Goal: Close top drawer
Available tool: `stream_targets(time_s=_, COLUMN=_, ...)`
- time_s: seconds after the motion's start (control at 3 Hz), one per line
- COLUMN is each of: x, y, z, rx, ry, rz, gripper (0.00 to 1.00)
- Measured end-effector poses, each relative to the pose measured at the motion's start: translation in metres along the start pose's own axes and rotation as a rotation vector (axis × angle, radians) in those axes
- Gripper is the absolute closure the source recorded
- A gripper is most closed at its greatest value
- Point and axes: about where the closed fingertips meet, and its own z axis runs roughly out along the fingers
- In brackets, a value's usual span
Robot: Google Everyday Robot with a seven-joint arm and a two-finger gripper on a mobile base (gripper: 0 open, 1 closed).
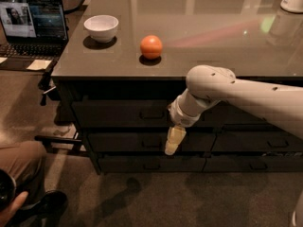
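Observation:
The top drawer [118, 113] is the wide dark front just under the counter edge, with a small loop handle [151, 113] at its centre. None of its inside floor shows from here. My gripper [173, 142] is pale yellow and points down from the white arm [213, 86]. It hangs in front of the cabinet, a little right of and below the top drawer's handle, level with the second drawer front [128, 141].
On the counter [213, 27] sit an orange ball [151, 47] and a white bowl [101, 27]. A laptop [31, 20] stands at the left. A person's knee [19, 162] and shoe are at the lower left. Narrower drawers [255, 143] lie to the right.

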Motion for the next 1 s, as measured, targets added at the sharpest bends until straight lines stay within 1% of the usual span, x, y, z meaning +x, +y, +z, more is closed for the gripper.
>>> stream_targets(time_s=0.67, x=0.0, y=-0.027, z=0.008, rx=0.042, ry=0.024, rz=0.07, gripper=0.0)
stream_targets(time_s=1.0, x=0.0, y=-0.024, z=0.008, rx=0.042, ry=0.024, rz=0.07, gripper=0.0)
